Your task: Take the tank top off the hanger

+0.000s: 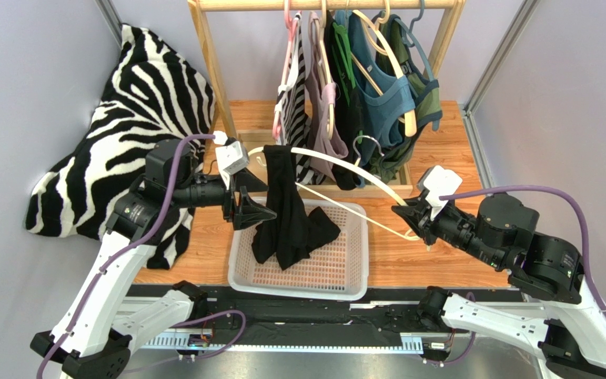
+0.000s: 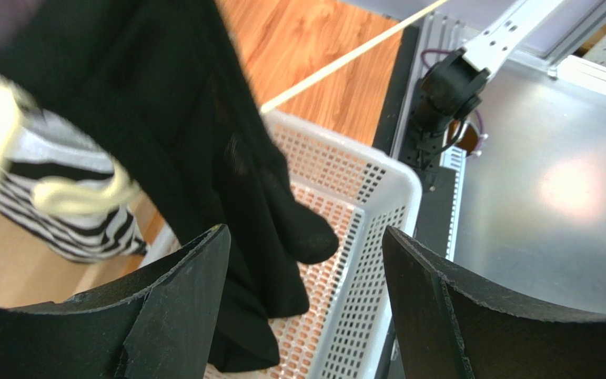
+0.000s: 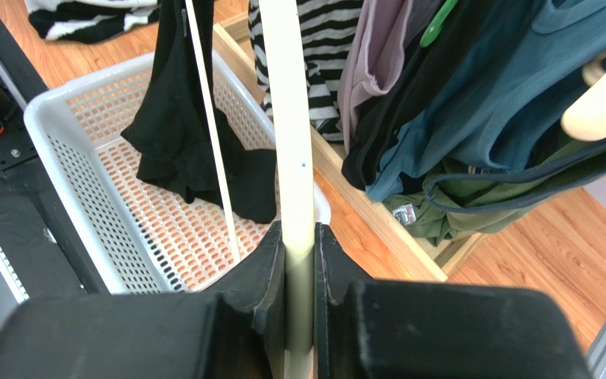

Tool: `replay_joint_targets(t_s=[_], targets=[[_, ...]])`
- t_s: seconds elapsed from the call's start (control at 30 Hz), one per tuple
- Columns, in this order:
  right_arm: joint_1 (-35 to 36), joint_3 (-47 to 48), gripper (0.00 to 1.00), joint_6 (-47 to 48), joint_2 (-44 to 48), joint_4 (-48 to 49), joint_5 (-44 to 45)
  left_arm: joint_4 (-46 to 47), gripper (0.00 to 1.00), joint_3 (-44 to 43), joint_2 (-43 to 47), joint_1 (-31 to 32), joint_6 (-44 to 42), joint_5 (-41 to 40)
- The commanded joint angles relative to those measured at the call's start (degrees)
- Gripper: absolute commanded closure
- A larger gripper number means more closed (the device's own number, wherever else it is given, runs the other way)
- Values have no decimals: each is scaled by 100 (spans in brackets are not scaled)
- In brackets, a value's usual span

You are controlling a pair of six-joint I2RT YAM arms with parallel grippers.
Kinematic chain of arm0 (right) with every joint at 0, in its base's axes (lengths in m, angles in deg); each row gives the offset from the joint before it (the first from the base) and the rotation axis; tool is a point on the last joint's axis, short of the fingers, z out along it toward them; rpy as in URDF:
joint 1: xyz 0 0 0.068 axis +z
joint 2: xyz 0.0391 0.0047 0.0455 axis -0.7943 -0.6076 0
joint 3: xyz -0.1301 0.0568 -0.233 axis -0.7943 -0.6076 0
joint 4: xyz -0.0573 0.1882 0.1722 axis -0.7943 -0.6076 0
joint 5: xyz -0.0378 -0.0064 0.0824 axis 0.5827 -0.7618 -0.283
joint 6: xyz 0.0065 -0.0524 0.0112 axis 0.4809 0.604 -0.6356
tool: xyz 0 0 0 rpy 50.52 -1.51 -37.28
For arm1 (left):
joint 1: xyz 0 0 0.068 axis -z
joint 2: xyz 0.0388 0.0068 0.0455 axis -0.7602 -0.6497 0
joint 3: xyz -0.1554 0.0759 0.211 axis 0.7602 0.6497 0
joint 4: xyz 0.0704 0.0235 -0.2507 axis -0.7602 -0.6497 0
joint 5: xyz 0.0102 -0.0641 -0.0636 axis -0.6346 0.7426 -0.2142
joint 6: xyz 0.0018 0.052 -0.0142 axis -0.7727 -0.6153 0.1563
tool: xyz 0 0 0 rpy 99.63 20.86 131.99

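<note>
Draping from the hanger [image 3: 290, 118] clamped in the right hand [image 3: 299, 229], the tank top [image 1: 282, 205] is pooled in 1 white basket [image 3: 77, 189] at the bench's near edge; the left hand [image 2: 306, 237] is held wide.

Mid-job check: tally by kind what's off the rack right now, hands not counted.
black tank top: 1
cream hanger: 1, gripped by the right hand
white basket: 1
zebra cloth: 1
Total: 4

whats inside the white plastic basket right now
The lower end of the black fabric tank top, draped over the cream curved hanger, lies bunched in the white perforated plastic basket. The floor under the cloth is covered; the rest is bare mesh.
</note>
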Motion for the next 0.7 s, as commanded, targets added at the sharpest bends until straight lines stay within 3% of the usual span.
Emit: replay_joint_targets(t_s=[0.0,0.3,0.37,0.57,0.6,0.63,0.67], targets=[[-15,446,100,59,53,716,-77,136,21,153,28,50,-166,-647],[-15,359,100,-63,44,786,-332,418,16,-216,-314,77,-52,-921],[-15,341,100,-81,44,786,-375,453,4,-207,-341,77,-87,-991],[-15,350,100,-151,53,821,-516,540,3,-119,-420,77,-88,-966],[-15,341,100,-169,53,848,-542,567,9,-137,-438,77,-44,-913],[-6,323,100,-178,44,857,-551,576,26,-189,-455,77,-9,-860],[-15,315,100,-187,35,874,-569,593,36,-224,-490,77,18,-764]])
